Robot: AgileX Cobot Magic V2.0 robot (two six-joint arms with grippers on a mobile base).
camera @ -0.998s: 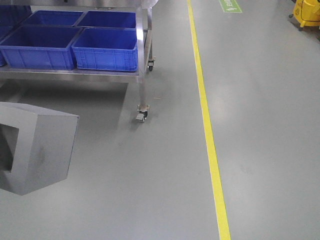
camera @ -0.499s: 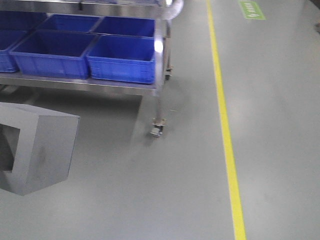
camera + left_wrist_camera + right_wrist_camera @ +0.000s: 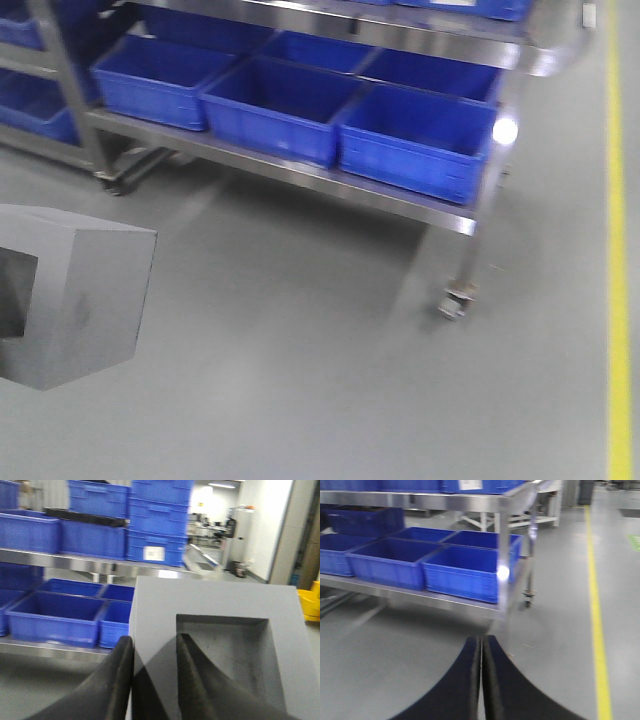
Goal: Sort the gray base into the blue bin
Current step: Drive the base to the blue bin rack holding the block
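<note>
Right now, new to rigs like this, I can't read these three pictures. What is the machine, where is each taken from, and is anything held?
This is a two-armed robot on a wheeled base. One camera looks forward from its body; two sit on the wrists, looking along the fingers. In the left wrist view, the black left fingers pinch one wall of a matte gray block with a square recess, one finger outside, one inside the recess. The front view shows it at lower left. The right fingers are closed together on nothing. Ahead stands a steel shelf cart carrying open bright-blue plastic bins, beside a yellow floor line.
</note>
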